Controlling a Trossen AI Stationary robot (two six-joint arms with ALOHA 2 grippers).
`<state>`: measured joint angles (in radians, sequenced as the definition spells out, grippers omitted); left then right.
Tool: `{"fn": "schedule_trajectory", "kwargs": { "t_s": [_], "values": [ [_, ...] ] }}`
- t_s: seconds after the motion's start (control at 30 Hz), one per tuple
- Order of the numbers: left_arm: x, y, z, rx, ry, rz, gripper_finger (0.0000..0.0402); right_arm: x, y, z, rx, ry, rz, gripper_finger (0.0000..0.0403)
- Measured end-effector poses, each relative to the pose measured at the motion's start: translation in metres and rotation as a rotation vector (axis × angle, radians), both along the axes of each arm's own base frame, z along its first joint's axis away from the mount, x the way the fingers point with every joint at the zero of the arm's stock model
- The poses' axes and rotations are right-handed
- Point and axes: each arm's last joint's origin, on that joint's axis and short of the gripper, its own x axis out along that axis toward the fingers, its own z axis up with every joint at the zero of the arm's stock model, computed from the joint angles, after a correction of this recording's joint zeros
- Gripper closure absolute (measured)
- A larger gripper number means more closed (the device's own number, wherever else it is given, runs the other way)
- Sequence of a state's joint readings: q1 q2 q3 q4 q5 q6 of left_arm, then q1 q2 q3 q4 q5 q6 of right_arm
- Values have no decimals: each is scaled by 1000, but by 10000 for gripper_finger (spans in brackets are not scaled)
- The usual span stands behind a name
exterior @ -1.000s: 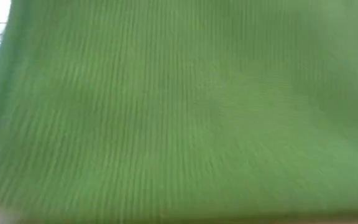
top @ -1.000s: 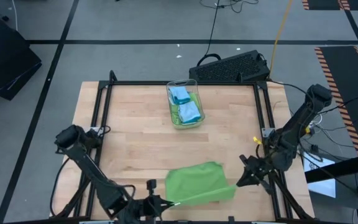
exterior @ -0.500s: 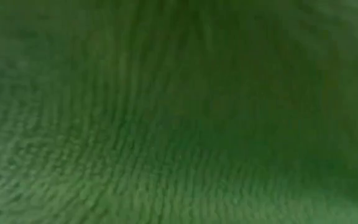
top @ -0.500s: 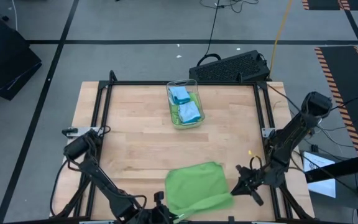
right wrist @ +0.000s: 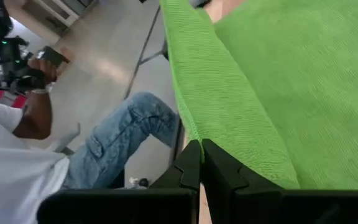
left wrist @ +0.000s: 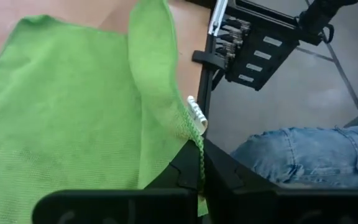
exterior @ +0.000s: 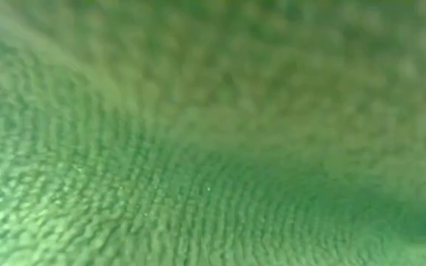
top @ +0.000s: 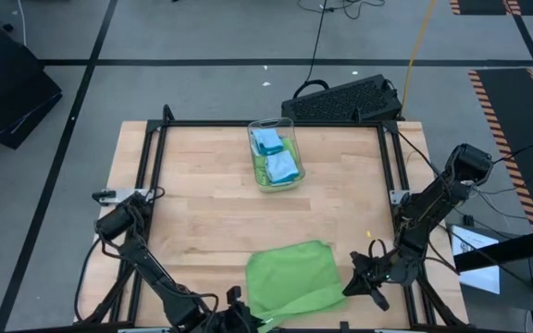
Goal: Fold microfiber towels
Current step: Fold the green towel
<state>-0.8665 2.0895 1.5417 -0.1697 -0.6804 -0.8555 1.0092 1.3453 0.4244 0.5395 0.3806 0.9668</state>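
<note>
Grippers pinch a lime towel at the table's near edge: the left gripper is clamped on the corner with the white tag, the right gripper on the opposite corner. More towels sit in a clear bin at the far side. Green cloth fills the low view.

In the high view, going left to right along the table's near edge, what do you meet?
Left gripper, shut on the green towel's corner → green towel → right gripper, shut on its other corner.
</note>
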Motion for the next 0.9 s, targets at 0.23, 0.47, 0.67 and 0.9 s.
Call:
{"fn": "schedule_trajectory", "kwargs": {
  "t_s": [0.23,0.47,0.67,0.9],
  "values": [
    [1,22,-12,172,101,96,397,10,-11,1,-133,-66,-34,401],
    [12,54,-21,147,244,238,385,25,-39,-14,-352,16,-220,401],
    [17,64,-23,152,282,260,397,33,-57,-18,-459,36,-340,401],
    [12,78,-28,178,357,370,385,37,-65,-20,-497,60,-364,401]
  ]
}}
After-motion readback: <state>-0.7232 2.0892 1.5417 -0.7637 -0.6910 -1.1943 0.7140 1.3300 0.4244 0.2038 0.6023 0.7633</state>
